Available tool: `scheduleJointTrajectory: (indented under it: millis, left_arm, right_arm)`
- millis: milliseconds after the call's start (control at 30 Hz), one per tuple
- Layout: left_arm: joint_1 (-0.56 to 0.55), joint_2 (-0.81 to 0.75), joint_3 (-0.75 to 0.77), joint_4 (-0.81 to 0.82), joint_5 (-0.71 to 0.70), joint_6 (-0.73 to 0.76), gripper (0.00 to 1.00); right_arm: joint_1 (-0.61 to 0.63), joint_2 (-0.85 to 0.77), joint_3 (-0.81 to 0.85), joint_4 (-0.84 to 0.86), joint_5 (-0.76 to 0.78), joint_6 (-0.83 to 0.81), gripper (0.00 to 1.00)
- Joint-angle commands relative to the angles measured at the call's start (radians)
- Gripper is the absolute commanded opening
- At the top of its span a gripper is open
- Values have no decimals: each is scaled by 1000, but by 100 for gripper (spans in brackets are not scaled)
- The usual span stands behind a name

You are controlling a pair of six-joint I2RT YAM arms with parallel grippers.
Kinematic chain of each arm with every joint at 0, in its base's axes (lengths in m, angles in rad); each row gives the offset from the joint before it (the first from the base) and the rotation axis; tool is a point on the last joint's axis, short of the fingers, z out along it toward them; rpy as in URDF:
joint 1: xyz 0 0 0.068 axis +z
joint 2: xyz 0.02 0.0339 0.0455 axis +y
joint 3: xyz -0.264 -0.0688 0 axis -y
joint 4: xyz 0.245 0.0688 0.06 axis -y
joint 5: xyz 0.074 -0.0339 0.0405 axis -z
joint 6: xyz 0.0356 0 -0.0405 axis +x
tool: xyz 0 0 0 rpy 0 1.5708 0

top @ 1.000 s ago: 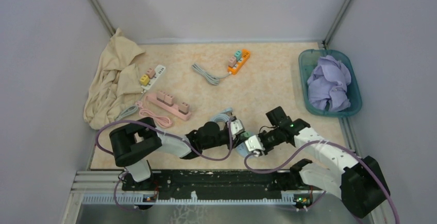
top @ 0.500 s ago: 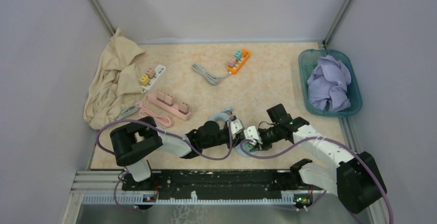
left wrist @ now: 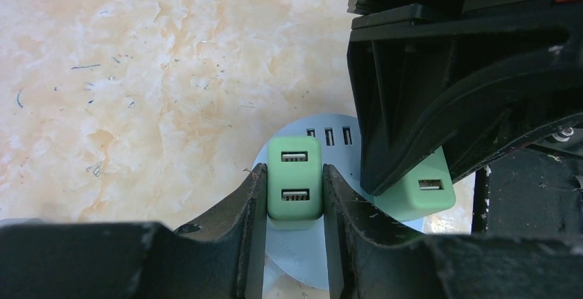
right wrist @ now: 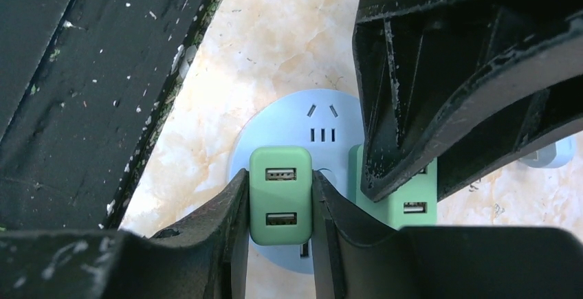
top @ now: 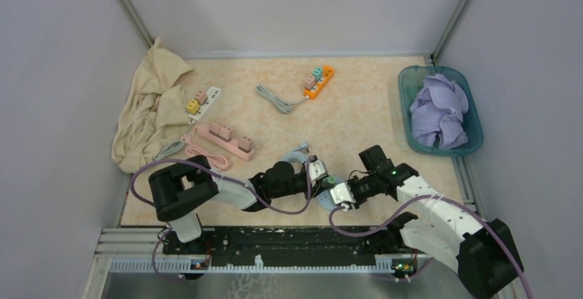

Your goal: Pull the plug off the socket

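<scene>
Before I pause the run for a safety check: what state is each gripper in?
Left gripper: jaws shut on the first green plug.
Right gripper: jaws shut on the second green plug.

A: Walls, quick?
B: Plain grey, on three sides of the table (top: 357, 117): back wall (top: 295, 10) at its far edge, left wall (top: 55, 106), right wall (top: 533, 72).
A: Table top?
B: Beige marbled surface, fine dark specks in the wrist views. Two metal posts rise from the table's far corners, left post (top: 127, 7), right post (top: 454, 14), leaning outward in view.
A: Near edge of the table?
B: Black rail (top: 289, 240) along it, bare metal sheet (top: 275, 284) just in front. Light soft, even, shadows faint.
</scene>
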Motion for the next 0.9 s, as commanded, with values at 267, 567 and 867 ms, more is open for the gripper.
scheduleJointTrajectory:
  millis: [267, 567, 867]
  left_arm:
    - [-2, 32, -15, -126, 48, 3, 1]
    - [-2, 28, -34, -113, 44, -1, 1]
    - [-3, 33, -27, -122, 48, 10, 1]
  right_arm:
    - [53, 56, 68, 313, -38, 361, 0]
    - [-81, 62, 119, 104, -53, 224, 0]
    - [-61, 2, 58, -30, -25, 53, 0]
